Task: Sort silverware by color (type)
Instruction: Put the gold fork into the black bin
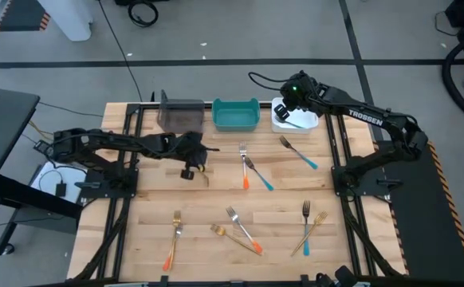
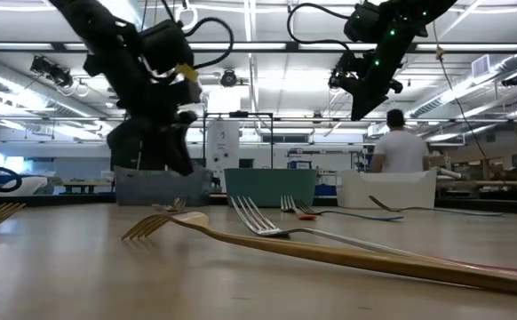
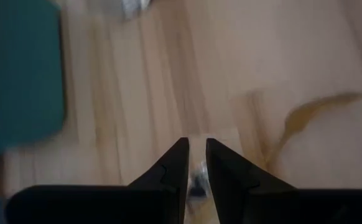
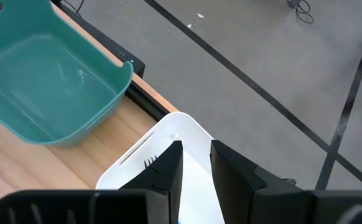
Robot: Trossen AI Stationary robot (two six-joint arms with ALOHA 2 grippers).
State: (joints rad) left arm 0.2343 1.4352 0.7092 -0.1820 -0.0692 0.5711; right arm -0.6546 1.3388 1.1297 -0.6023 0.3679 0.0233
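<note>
I am looking down on the wooden table (image 1: 216, 199), where three bins are sitting in a row along the far edge: the grey bin (image 1: 181, 113), the teal bin (image 1: 236, 115) and the white bin (image 1: 294, 119).

My right gripper (image 1: 289, 102) is hovering above the white bin. In its wrist view the fingers (image 4: 167, 167) are standing close together with only a narrow gap, and fork tines are showing in the bin just beside one fingertip; I cannot tell whether the fingers are pinching anything. A blue-handled fork (image 1: 297, 123) is lying in that bin.

My left gripper (image 1: 196, 159) is reaching in low over the table, on the near side of the grey bin. Its fingers (image 3: 175, 163) are almost shut, and something small and blurred is showing in the slit between them; a gold fork (image 3: 311, 115) is lying on the wood close by.

The rest of the silverware is lying spread over the table. In the middle an orange-handled fork (image 1: 245, 166) is lying beside a second blue fork (image 1: 257, 173), with a third blue fork (image 1: 299, 153) towards the white bin. Along the near edge I am seeing an orange fork (image 1: 173, 239), a crossed pair (image 1: 240, 233) of gold and orange forks, and a blue one crossing a gold one (image 1: 308, 229).
</note>
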